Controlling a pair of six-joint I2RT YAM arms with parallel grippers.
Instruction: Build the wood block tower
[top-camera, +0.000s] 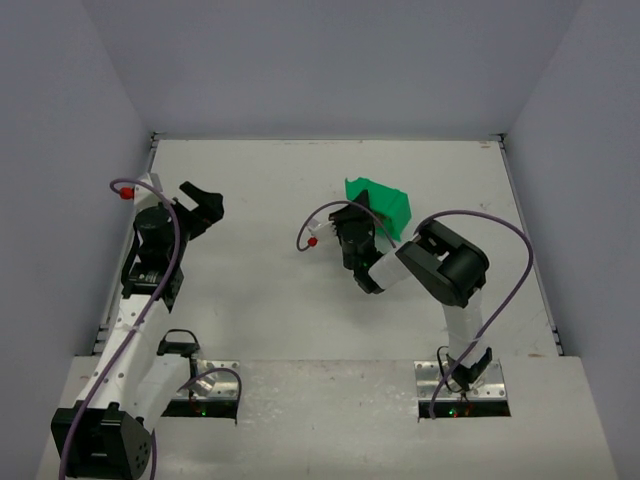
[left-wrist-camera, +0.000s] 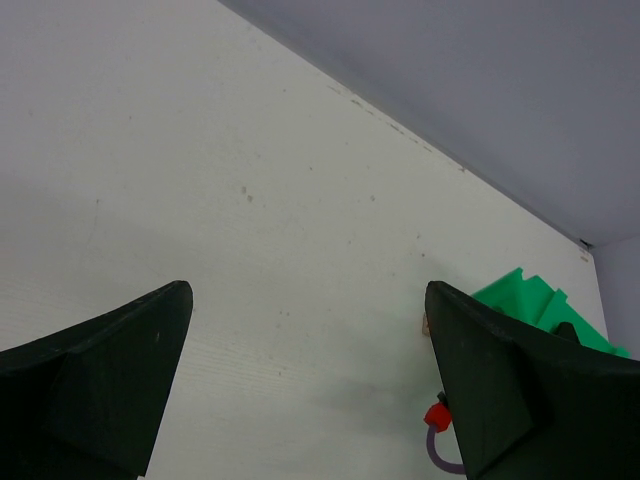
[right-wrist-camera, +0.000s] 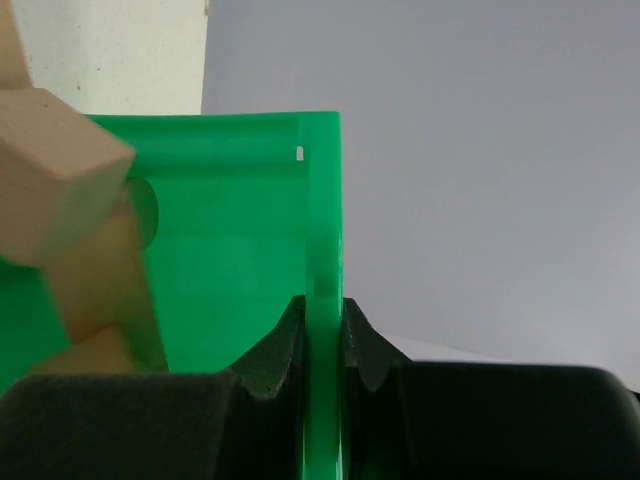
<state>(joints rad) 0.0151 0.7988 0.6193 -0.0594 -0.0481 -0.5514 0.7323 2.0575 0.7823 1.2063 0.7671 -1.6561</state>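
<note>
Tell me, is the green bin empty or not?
Not empty. The right wrist view shows light wooden blocks inside the green bin, against its inner wall.

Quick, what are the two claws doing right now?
Left claw: open, holding nothing.
Right claw: shut on the wall of the green bin.

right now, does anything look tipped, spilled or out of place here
Yes, the green bin. The right claw is shut on one of its walls, and from above the bin looks tipped rather than flat on the table. Wooden blocks lie jumbled inside it. The left claw is open and empty.
</note>
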